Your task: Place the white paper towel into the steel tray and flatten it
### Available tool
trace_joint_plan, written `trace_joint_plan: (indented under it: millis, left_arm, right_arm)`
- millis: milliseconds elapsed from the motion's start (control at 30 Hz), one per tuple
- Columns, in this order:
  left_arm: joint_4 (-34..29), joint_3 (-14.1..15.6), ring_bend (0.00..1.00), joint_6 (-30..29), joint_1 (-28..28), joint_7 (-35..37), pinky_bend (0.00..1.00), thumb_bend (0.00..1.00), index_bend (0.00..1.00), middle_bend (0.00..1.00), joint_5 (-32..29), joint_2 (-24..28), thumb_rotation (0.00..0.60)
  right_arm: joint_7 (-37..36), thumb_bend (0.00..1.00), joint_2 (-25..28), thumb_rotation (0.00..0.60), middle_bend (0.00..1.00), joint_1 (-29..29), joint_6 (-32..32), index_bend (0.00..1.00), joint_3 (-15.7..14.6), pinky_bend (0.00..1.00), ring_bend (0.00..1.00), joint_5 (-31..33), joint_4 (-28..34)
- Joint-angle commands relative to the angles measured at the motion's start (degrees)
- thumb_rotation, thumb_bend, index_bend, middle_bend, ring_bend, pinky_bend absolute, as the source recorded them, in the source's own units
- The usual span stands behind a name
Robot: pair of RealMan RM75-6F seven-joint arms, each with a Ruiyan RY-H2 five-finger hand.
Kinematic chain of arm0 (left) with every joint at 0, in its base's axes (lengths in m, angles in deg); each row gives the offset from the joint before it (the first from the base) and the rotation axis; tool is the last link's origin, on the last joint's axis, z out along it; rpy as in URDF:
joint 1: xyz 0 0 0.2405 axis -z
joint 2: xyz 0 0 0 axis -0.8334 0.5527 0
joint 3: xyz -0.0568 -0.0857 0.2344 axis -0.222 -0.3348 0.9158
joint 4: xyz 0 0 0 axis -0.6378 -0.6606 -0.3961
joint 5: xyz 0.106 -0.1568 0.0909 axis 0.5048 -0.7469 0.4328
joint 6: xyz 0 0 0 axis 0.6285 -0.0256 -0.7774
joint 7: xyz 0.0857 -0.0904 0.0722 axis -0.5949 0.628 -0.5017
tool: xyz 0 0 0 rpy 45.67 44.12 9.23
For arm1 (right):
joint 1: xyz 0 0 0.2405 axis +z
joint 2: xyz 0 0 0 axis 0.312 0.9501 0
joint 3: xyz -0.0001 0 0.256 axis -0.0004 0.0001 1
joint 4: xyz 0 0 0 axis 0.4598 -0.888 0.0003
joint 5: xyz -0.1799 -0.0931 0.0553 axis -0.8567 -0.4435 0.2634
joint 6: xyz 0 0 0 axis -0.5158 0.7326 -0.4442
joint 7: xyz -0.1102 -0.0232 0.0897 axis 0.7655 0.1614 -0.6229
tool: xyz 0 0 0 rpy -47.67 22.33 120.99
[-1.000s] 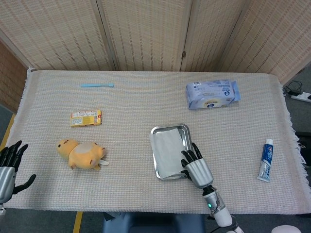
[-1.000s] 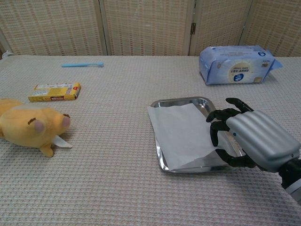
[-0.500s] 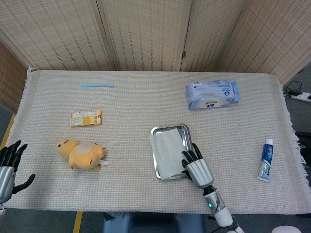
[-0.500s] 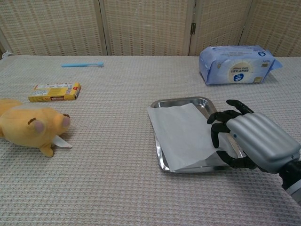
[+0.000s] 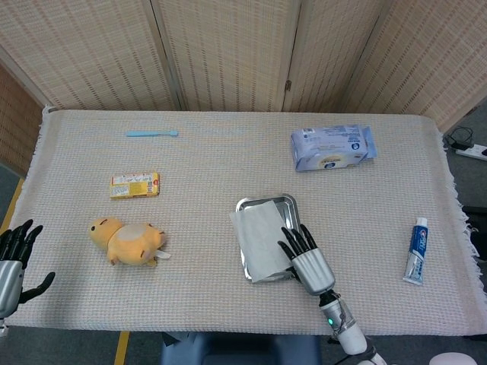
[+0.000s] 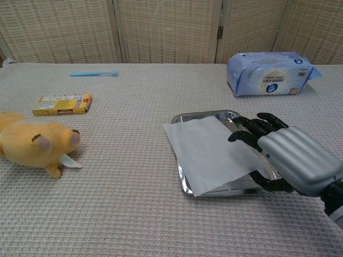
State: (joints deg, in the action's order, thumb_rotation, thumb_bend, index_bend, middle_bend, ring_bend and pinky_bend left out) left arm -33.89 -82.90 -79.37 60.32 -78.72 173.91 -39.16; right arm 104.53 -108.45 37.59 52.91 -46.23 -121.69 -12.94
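Observation:
The white paper towel [image 5: 257, 235] [image 6: 206, 153] lies over the steel tray [image 5: 288, 204] [image 6: 204, 115], its left edge hanging past the tray's left rim and its near edge lifted a little. My right hand [image 5: 305, 258] [image 6: 283, 158] rests at the tray's near right corner, fingers spread and stretched over the towel's right side, holding nothing. My left hand [image 5: 14, 261] hangs open off the table's near left corner, far from the tray, and shows only in the head view.
A yellow plush toy [image 5: 128, 241] [image 6: 33, 143] lies left of the tray. Behind it are a yellow box [image 5: 135, 185] [image 6: 62, 104] and a blue toothbrush [image 5: 152, 133] [image 6: 94, 73]. A wet-wipes pack [image 5: 332, 147] [image 6: 268, 73] sits at the back right, a toothpaste tube [image 5: 415, 250] at the right edge.
My right hand's fingers have straightened and spread out over the towel. The towel has slid slightly left, now overhanging the tray's left rim. The left hand has not moved.

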Motion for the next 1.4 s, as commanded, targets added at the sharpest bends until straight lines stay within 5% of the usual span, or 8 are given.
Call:
trace_joint_plan:
  millis: [33,300,500,867,1133,1400]
  left_arm:
    - [0.02,-0.04,0.00,-0.10,0.00,0.03,0.00,0.33,0.03,0.02,0.07,-0.03,0.600]
    - [0.01,0.01,0.00,-0.03,0.04,0.00,0.00,0.33,0.03,0.02,0.15,0.00,0.600]
    - [-0.06,0.07,0.00,-0.27,-0.03,0.06,0.00,0.33,0.03,0.02,0.42,0.04,0.600]
    - [0.07,0.10,0.00,-0.37,-0.02,-0.03,0.00,0.33,0.03,0.02,0.60,-0.01,0.600]
    - [0.19,0.15,0.00,-0.23,0.09,-0.79,0.00,0.33,0.03,0.02,0.70,-0.33,0.600]
    - [0.41,0.05,0.00,-0.17,0.09,-0.75,0.00,0.34,0.03,0.02,0.42,-0.36,0.600]
  right_arm:
    - [0.26,0.55,0.41,0.600,0.04,0.03,-0.42,0.17,-0.04,0.00,0.09,0.08,0.77]
    - [2.18,0.55,4.81,0.600,0.00,1.28,-7.40,0.11,1.04,0.00,0.04,4.38,10.39]
    - [9.77,0.55,11.11,0.600,0.00,4.10,-17.76,0.00,3.33,0.00,0.00,12.89,22.73]
    - [22.02,0.53,19.63,0.600,0.00,10.91,-26.79,0.00,8.33,0.00,0.00,28.45,36.15]
    - [27.86,0.43,23.24,0.600,0.00,16.28,-30.18,0.00,7.53,0.00,0.00,40.76,40.82]
    - [27.50,0.39,25.74,0.600,0.00,19.86,-31.21,0.00,5.54,0.00,0.00,45.77,43.54]
